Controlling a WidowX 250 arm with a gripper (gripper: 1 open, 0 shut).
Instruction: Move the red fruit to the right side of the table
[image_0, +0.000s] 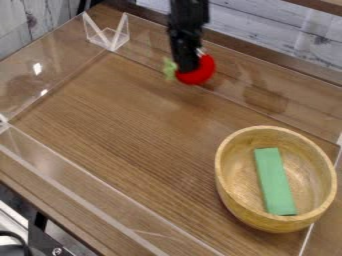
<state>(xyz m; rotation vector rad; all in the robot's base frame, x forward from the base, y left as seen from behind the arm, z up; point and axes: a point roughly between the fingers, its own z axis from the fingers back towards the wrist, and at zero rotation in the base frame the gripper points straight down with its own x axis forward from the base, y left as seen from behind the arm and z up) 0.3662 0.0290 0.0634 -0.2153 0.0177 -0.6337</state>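
Because the job is to carry the red fruit (198, 68) to the right side of the bench (120, 130), the claw (186, 62) comes down on it from above, closed tight on it, so it travels with the arm. Seen from the single camera, the fruit sits at about twelve o'clock on the bench, close to the far clear wall, its pale green stem poking out at nine o'clock of the red ball. Whether it hangs just above the wood or brushes it, I cannot tell. Down at five o'clock stands a wooden bowl (235, 190) holding a flat green bar (274, 180), well apart from the fruit, likely just a bystander to steer past
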